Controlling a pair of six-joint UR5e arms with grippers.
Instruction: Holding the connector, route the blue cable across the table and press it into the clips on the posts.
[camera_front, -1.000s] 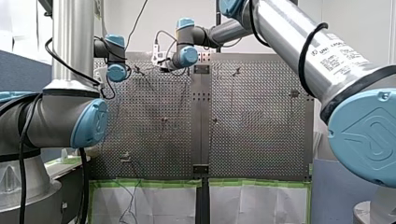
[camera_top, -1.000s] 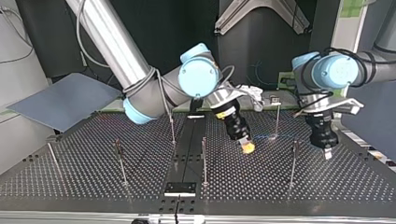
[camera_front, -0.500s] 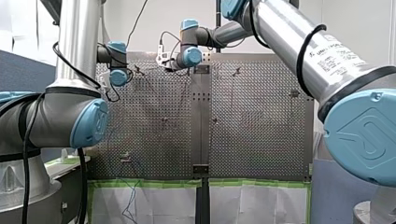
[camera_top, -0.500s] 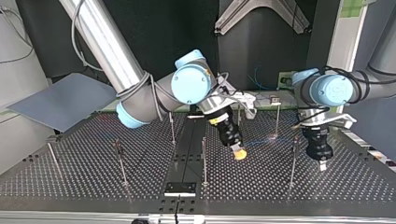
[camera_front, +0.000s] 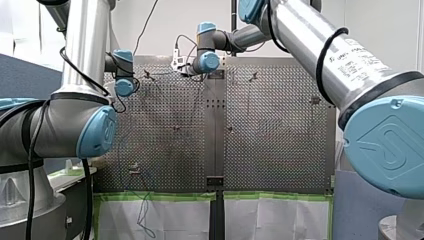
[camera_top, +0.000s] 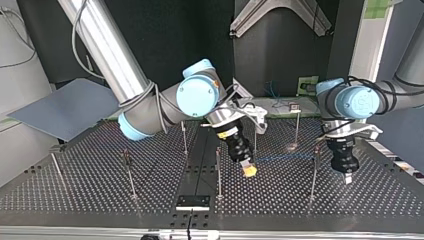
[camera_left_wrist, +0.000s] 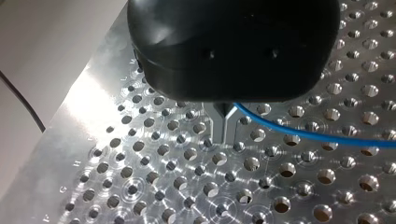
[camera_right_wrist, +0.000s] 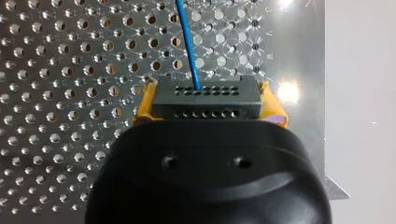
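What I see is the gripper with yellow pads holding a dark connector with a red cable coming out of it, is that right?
Not quite: the cable is blue, not red. The right wrist view shows the right gripper with yellow pads holding the dark connector, the blue cable coming out of it.

White wall (camera_front: 385, 25) behind the perforated table (camera_front: 280, 150); blue partition (camera_front: 22, 75) at front view's left. White sheets (camera_front: 165, 217) edged with green tape (camera_front: 160, 196) below the table's near edge. Top view: dark backdrop (camera_top: 185, 30), grey board (camera_top: 65, 107) tilted at left, metal angle bracket (camera_top: 280, 15) up top. Glare spots on the table.
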